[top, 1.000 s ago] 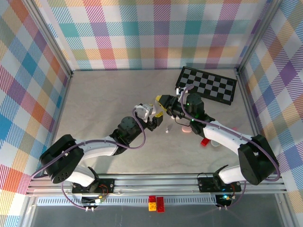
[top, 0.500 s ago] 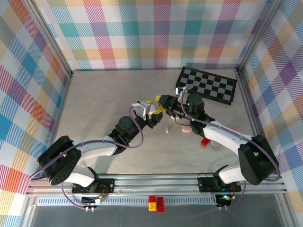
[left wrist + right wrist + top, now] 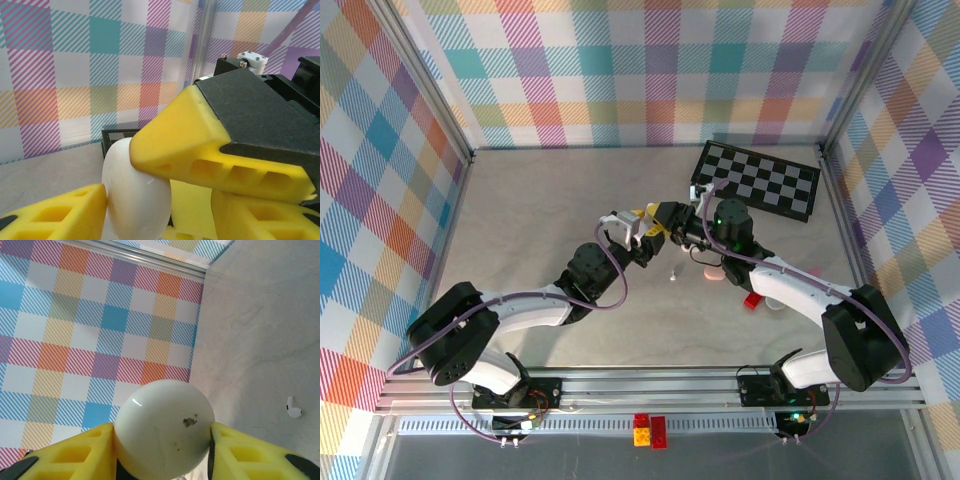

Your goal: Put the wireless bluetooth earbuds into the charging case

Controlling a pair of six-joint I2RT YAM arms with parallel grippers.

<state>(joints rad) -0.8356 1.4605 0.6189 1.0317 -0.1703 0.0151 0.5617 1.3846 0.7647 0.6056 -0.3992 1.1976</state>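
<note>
one earbud lies apart from right end effector gripping case.

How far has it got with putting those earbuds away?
Nothing looks done yet. In hand: the right gripper clamps a white case, the left gripper open around it. Left: an earbud lies loose on the table, to be inserted.

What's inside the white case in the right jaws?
Interior hidden: the white pebble-shaped charging case, between the jaws of the right gripper, shows a closed-looking outer shell. One small white earbud lies loose on the grey table.
</note>
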